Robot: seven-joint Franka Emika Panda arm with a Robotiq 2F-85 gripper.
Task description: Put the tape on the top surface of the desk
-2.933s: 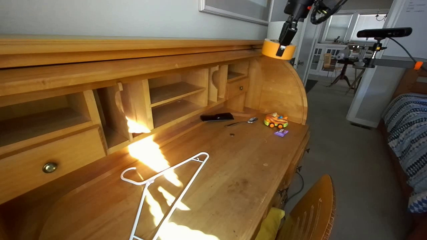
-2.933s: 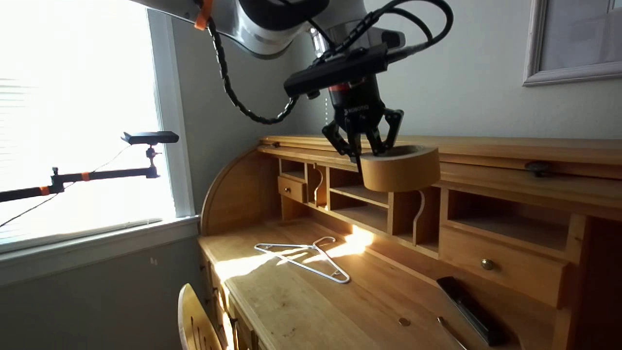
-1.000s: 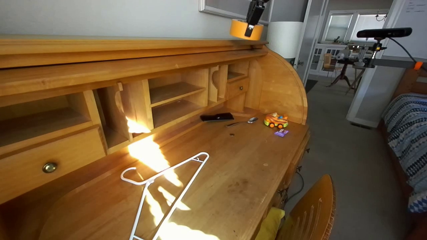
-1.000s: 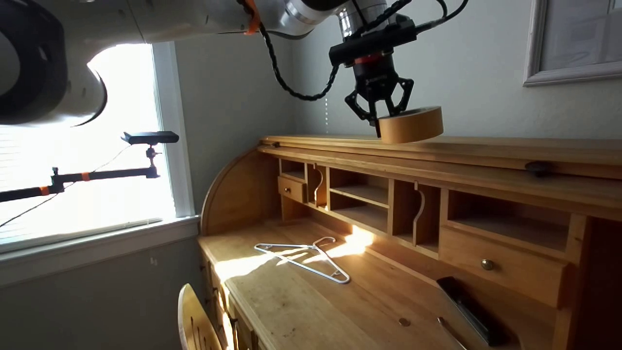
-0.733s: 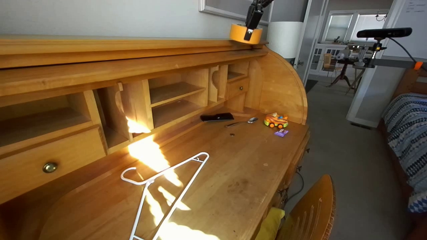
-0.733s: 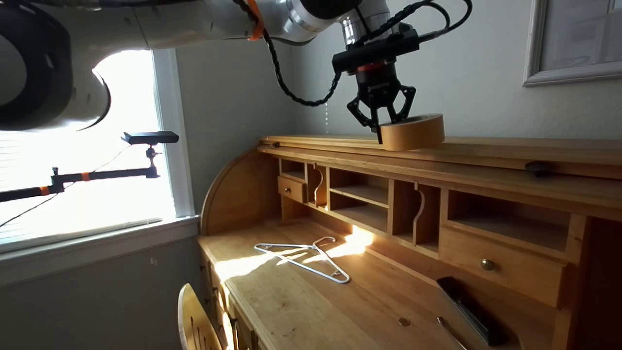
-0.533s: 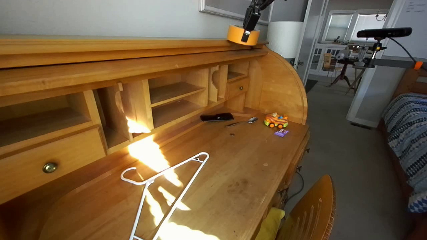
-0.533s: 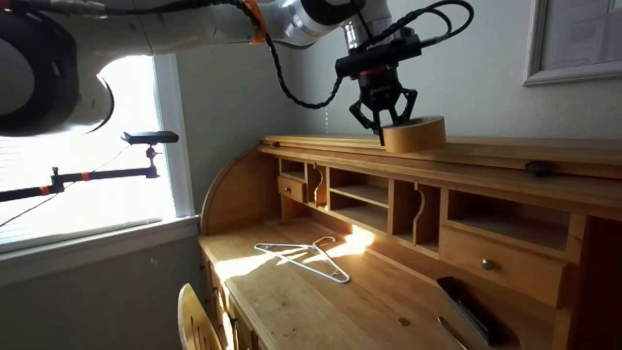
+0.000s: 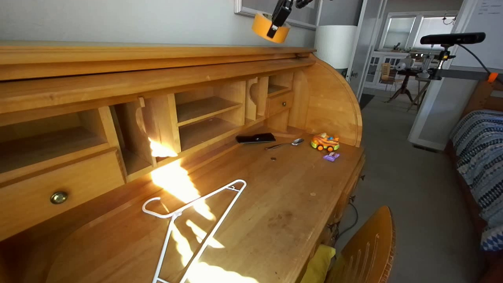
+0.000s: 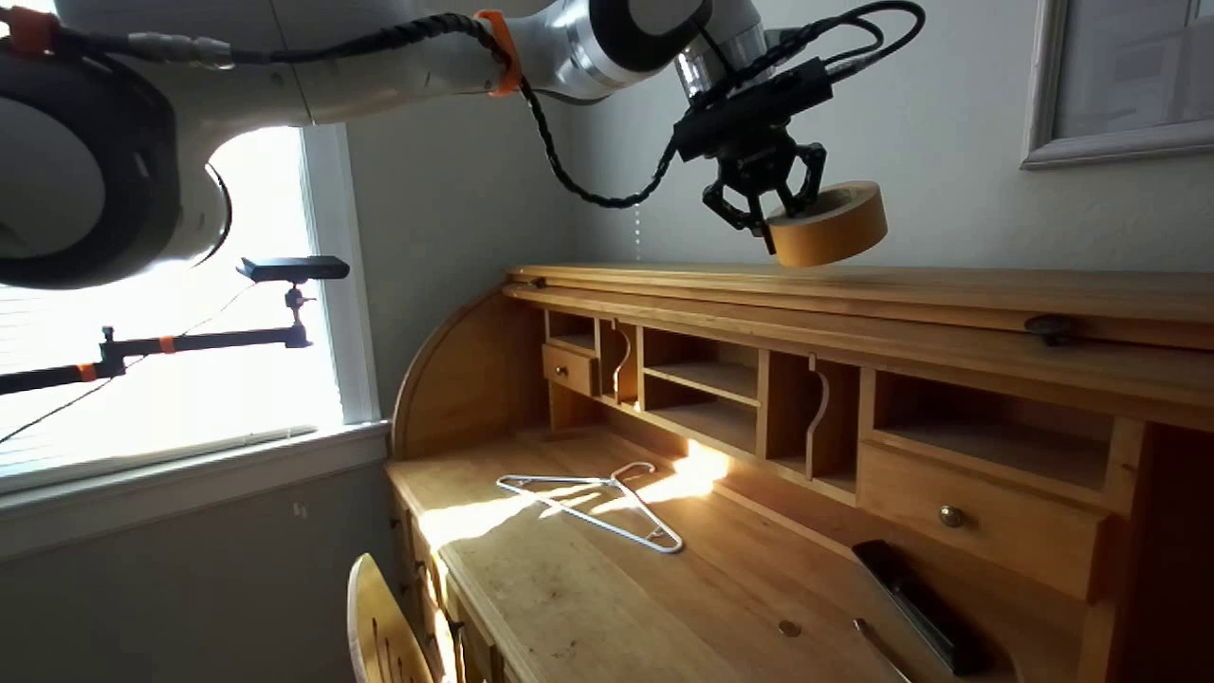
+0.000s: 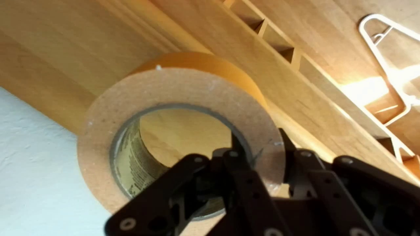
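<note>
The tape [image 9: 261, 26], a tan-orange ring, hangs in the air above the flat top ledge [image 9: 157, 50] of the wooden desk [image 9: 283, 212]. It is tilted, and a gap shows under it in both exterior views; the tape also shows in an exterior view [image 10: 835, 237]. My gripper [image 10: 780, 223] is shut on one side of the ring. In the wrist view, one finger is inside the hollow of the tape [image 11: 108, 114] and the other is outside, with the ring wall between the fingertips [image 11: 262, 150]. The ledge [image 11: 59, 65] lies beneath it.
The wall [image 9: 118, 21] rises behind the ledge, with a picture frame [image 10: 1039, 85]. A lamp [image 9: 336, 45] stands past the desk's end. A white hanger [image 9: 212, 236], black case [image 9: 255, 138], spoon [image 9: 287, 144] and toy car [image 9: 325, 142] lie on the lower desktop. A dark knob [image 10: 1051, 329] sits on the front.
The tape rose from in front of the ledge and moved toward the wall. It dipped close to the ledge about half a second ago. Now it is higher again and more tilted, still held.
</note>
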